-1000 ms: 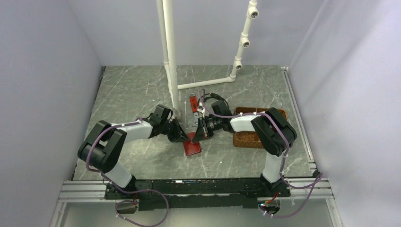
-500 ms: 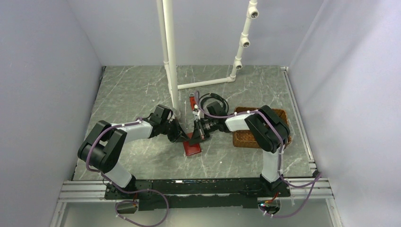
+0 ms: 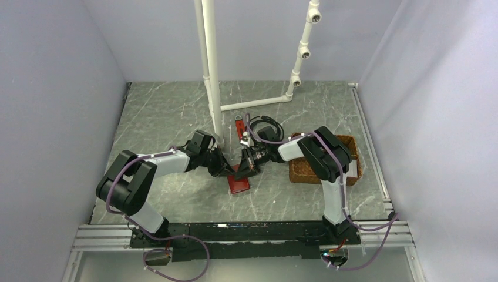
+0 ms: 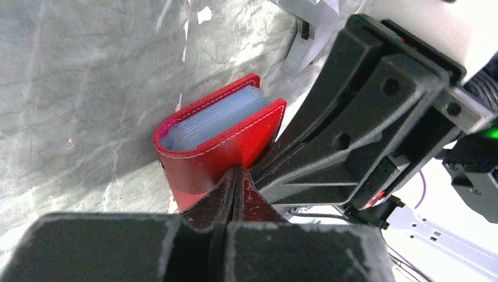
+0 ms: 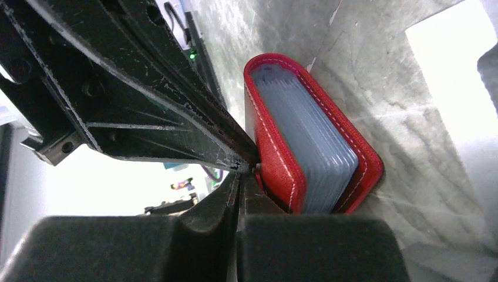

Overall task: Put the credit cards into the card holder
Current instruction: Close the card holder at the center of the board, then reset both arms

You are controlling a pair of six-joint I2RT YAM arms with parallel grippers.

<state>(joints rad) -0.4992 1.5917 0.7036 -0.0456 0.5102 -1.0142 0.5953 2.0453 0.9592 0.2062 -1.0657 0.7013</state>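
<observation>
The card holder (image 4: 220, 144) lies on the table (image 3: 170, 111) directly at the tips of both grippers, its covers parted in a narrow V with the clear pockets (image 4: 214, 120) showing between them. The left gripper (image 4: 235, 176) has its 2 fingers pressed together, seemingly nipping the edge of the near cover. The right gripper (image 5: 242, 175), opposite, is also pressed together with its tips against the same cover; whether it grips anything I cannot tell. No loose credit card shows in either grasp. This looks like the step of pressing the holder shut. Next, both grippers should open and draw back from the holder.
</observation>
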